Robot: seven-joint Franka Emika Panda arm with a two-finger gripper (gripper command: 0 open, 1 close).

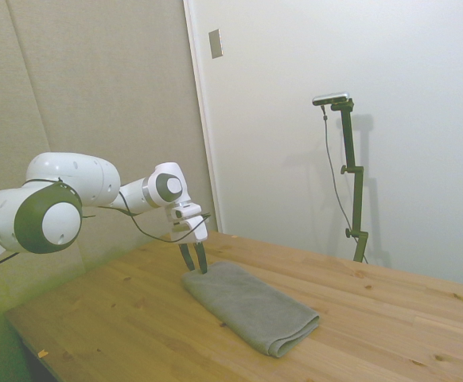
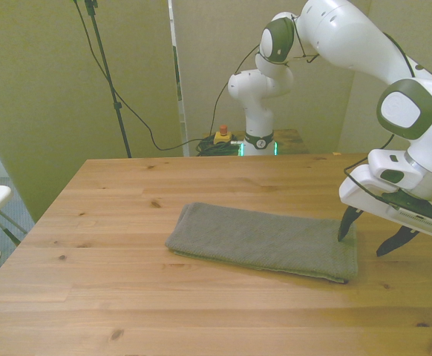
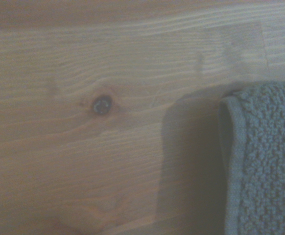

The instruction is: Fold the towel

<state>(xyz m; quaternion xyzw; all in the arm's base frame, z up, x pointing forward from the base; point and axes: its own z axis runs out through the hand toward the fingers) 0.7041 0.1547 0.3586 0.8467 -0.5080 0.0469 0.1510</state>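
Towel: the grey-brown towel (image 2: 264,242) lies flat near the middle of the wooden table (image 2: 127,297), already doubled into a long, thick strip with a rounded fold along one long side.
Gripper: the gripper (image 2: 370,236) hangs at the towel's short end on the front view's right, its dark fingers spread apart and holding nothing.
Contact: one finger (image 2: 347,222) sits over the towel's end edge, while the other is beyond the towel above bare wood; whether either tip touches the cloth is hard to tell.
Wrist view: the towel's hemmed corner (image 3: 233,127) shows beside a dark knot (image 3: 102,104) in the wood, slightly blurred.
Step in hand: likely taking hold of this short end, to carry it over toward the towel's far end.
Doing it well: the claw should probably come straight down astride the end edge, catch every layer, and close firmly.
Risk: pinching only the top layer would likely peel the strip open.
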